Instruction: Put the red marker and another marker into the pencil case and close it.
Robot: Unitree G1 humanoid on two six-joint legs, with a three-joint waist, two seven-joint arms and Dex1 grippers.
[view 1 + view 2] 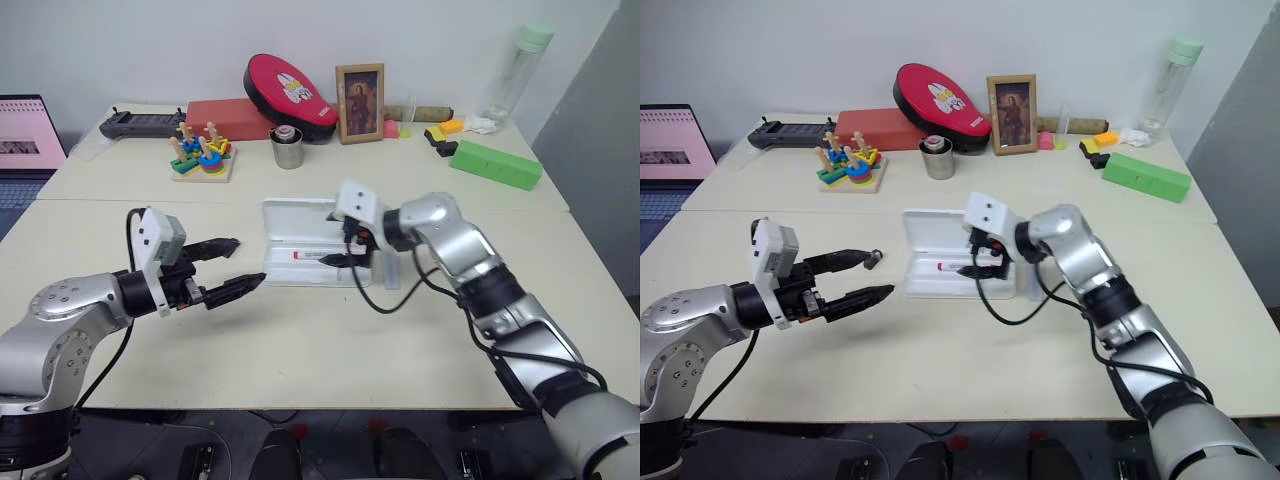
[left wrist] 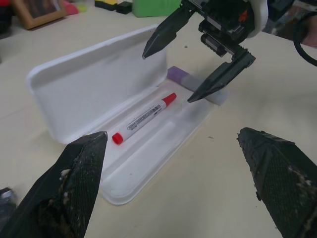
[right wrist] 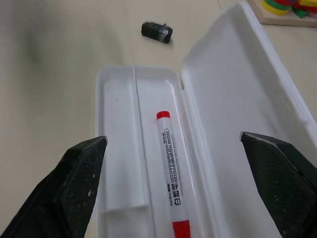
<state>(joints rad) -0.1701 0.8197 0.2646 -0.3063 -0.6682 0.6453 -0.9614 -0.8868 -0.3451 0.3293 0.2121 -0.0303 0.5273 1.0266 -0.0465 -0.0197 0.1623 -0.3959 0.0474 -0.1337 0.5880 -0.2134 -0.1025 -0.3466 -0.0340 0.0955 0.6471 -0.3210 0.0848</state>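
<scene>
I'm looking at what seems to be a robotics test room or lab set up in an office-like space. Two pale worktops (image 1: 300, 330) are standing pushed together against a plain white wall (image 1: 150, 40). Along the top of the frame, mismatched props are sitting in a row: a wooden stacking toy (image 1: 203, 153), a framed picture (image 1: 359, 103), a metal cup (image 1: 287, 147), a green block (image 1: 495, 164), a clear bottle (image 1: 517, 70). A laptop (image 1: 30, 135) is glowing at the upper left edge.

white pencil case (image 2: 94, 84), red-capped marker (image 2: 143, 118) (white barrel), lavender marker (image 2: 184, 78)
</scene>
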